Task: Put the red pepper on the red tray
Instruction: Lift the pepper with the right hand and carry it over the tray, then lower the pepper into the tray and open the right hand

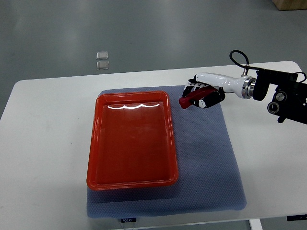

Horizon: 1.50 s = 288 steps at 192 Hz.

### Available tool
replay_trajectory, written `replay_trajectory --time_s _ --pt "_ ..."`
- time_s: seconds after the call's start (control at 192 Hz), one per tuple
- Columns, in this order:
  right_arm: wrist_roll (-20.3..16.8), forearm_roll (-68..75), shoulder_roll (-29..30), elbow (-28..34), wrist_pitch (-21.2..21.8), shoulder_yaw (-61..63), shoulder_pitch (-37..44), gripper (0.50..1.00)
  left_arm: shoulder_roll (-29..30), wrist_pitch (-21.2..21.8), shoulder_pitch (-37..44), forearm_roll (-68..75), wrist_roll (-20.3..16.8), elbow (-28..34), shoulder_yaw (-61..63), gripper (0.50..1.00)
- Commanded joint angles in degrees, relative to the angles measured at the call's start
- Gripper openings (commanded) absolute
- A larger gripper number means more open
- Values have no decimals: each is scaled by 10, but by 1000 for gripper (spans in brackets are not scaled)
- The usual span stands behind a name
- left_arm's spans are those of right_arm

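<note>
A red tray (132,140) lies on a grey-blue mat (206,158) on the white table, with nothing in it. My right hand (202,95) comes in from the right edge and sits over the mat's far right corner, just right of the tray's far corner. Its fingers are curled around a red pepper (192,98), whose tip sticks out to the left towards the tray. I cannot tell whether the pepper is lifted off the mat. The left arm is out of view.
The white table (43,143) carries the mat and tray. Its far edge runs behind the hand and its near edge is at the bottom of the picture. Two small clear squares (102,60) lie on the floor beyond the table.
</note>
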Motion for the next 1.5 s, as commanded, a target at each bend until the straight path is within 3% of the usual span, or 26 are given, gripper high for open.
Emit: replay_trajectory --time_s 0.0,0.266,0.714,1.365,1.495 --pt "0 14 13 -1 1 -2 23 500 0 0 0 0 0 0 0 1000" --pt "0 61 104 -26 -4 -41 79 500 0 0 0 0 0 0 0 1000" --pt "6 53 318 -156 -24 -68 29 500 0 0 0 0 0 -5 2 1000" --pt "25 47 349 -188 -67 -67 -56 500 0 0 0 0 0 -5 2 1000" --pt "26 47 349 -188 -67 -66 -59 539 0 0 0 0 0 -5 2 1000"
